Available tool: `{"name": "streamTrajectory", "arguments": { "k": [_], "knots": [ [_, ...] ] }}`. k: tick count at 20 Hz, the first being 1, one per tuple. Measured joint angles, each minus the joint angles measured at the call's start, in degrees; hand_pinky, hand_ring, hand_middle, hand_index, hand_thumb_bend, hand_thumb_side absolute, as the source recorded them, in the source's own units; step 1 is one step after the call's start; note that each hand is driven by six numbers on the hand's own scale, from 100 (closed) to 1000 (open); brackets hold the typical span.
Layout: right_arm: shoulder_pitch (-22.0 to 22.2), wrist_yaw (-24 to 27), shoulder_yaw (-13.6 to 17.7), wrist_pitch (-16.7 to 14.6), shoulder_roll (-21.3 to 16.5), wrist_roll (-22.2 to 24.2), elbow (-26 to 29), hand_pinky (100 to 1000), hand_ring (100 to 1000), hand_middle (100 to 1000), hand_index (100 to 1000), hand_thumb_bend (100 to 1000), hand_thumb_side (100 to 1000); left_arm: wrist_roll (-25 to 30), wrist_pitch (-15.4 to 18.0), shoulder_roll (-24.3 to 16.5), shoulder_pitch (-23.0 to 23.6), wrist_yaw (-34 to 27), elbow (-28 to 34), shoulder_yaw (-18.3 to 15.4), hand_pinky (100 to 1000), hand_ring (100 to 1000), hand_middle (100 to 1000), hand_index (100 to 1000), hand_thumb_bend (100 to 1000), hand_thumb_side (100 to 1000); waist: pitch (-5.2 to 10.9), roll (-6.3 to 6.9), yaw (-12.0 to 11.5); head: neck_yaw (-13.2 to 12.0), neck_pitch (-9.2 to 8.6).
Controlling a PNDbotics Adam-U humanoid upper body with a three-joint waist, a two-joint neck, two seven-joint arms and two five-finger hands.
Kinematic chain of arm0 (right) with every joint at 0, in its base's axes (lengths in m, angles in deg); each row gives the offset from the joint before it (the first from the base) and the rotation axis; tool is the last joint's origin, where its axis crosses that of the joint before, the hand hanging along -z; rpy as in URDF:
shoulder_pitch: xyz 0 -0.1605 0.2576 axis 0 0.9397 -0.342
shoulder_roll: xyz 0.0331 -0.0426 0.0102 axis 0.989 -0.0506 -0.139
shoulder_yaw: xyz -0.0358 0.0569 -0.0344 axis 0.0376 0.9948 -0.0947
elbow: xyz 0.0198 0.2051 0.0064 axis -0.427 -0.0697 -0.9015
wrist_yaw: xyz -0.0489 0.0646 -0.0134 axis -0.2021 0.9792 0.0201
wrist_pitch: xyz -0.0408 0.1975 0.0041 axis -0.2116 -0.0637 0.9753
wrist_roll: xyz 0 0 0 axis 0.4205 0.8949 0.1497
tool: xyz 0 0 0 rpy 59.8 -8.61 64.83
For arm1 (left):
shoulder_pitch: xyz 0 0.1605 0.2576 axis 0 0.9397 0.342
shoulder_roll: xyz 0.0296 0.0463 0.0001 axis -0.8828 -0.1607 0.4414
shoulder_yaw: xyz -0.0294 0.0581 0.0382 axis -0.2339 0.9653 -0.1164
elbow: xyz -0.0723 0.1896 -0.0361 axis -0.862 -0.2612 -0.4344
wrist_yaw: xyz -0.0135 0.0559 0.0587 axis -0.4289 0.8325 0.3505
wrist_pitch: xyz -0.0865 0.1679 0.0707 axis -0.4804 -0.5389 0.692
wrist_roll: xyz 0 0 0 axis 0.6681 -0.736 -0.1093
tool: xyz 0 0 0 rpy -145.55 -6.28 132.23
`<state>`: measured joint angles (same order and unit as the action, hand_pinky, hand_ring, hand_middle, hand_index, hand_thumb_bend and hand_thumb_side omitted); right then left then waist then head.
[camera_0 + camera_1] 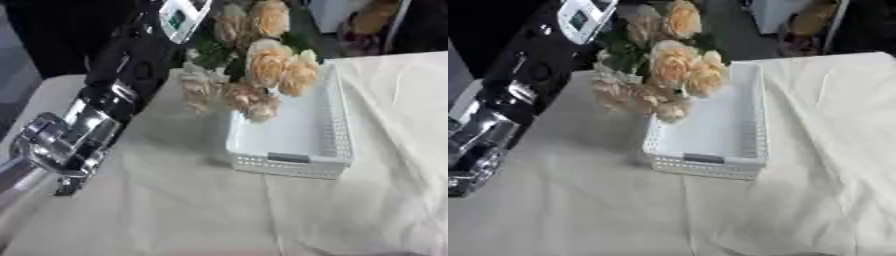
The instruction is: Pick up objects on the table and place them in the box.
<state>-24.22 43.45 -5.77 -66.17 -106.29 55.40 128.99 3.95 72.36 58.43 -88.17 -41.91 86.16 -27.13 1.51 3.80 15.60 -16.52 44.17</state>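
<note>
Peach and cream artificial roses (267, 70) hang over the far left rim of the white perforated plastic box (302, 150), carried by the left arm so they can drop inside; its fingers are hidden, I cannot tell their state

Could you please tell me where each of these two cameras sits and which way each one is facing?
Left eye view: in the head, looking down at the white basket on the cloth-covered table; the left arm comes in from the left.
Right eye view: beside it in the head, facing the same way; the same arm sits closer to the left edge.
Shared: the basket, the bouquet of peach flowers over the basket's far left corner, and the table. No hand shows clearly in either view.
</note>
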Motion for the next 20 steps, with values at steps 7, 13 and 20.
{"name": "streamTrajectory", "arguments": {
  "k": [7, 13, 20],
  "knots": [
    [-0.9, 0.8, -0.4, 0.0, 0.5, 1.3, 0.0, 710, 765, 800, 909, 100, 556, 2.9, 4.4, 4.1, 2.1, 14.0, -3.0, 2.1, 808, 874, 950, 943, 258, 744, -0.34, -0.03, 1.0, -1.2, 0.0],
    [-0.9, 0.8, -0.2, 0.0, 0.5, 1.3, 0.0, 709, 762, 800, 911, 100, 555, 6.9, 7.8, 5.3, 4.6, 23.0, -3.0, 2.5, 826, 918, 985, 974, 219, 948, -0.43, -0.03, 0.9, -1.2, 0.0],
    [-0.9, 0.8, -0.2, 0.0, 0.5, 1.3, 0.0, 709, 760, 799, 911, 100, 552, 6.7, 7.5, 5.2, 4.6, 22.0, -2.5, 2.5, 820, 918, 983, 972, 137, 918, -0.43, -0.03, 0.4, -1.2, 0.0]
  ]
}}
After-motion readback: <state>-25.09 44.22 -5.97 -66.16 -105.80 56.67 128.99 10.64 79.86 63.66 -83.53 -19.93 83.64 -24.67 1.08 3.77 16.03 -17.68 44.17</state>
